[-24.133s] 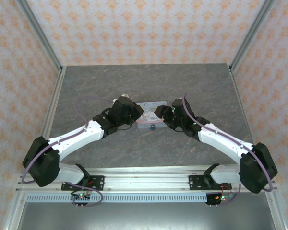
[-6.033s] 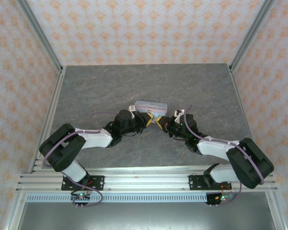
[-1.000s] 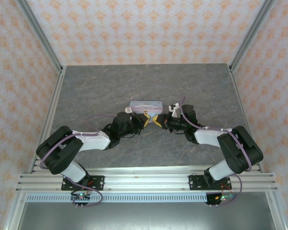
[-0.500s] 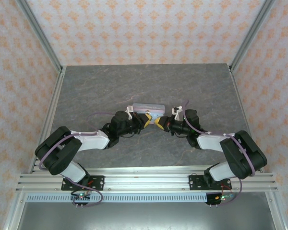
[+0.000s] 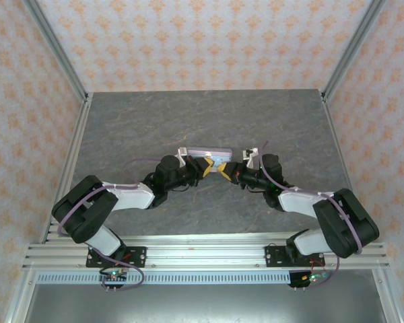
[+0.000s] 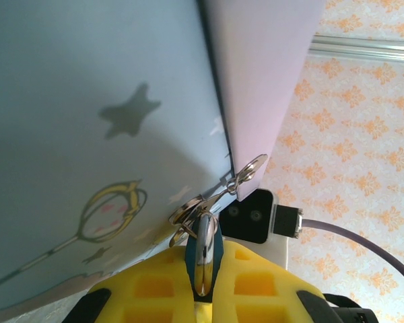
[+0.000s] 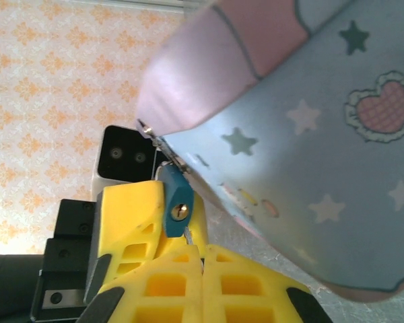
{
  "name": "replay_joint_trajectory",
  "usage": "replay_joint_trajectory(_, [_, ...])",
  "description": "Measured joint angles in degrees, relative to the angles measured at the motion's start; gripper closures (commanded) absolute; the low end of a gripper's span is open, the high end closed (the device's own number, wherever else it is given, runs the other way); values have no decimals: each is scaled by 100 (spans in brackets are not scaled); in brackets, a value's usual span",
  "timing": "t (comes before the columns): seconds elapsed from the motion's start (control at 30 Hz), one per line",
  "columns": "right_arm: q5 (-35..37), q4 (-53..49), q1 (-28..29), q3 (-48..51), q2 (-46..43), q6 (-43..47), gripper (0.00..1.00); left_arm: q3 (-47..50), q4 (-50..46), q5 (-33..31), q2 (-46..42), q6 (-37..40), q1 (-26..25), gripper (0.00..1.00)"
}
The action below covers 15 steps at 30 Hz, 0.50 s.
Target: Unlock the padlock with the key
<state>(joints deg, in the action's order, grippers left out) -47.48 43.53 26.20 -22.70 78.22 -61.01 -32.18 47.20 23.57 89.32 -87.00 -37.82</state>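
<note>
We are presenting the thin silvery metal key [image 7: 188, 237] to the small dark teal-blue padlock [image 7: 175, 195].
Our left gripper [image 6: 203, 276] is clamped on the padlock, which hangs at the wire clasp [image 6: 236, 185] of the pastel blue-and-pink rectangular tin [image 6: 87, 101]; our right gripper [image 7: 202, 259] is pinched tight on the key. The next move, we judge, calls for a straight push, then a twist. The right wrist view shows the brassy keyhole [image 7: 180, 212]; the left wrist view shows that clasp instead.
</note>
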Motion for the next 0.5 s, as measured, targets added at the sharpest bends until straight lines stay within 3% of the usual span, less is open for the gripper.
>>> replay_joint_trajectory(0.5, [46, -170, 0, -68, 4, 24, 100, 0, 0, 0, 0, -13, 0, 100])
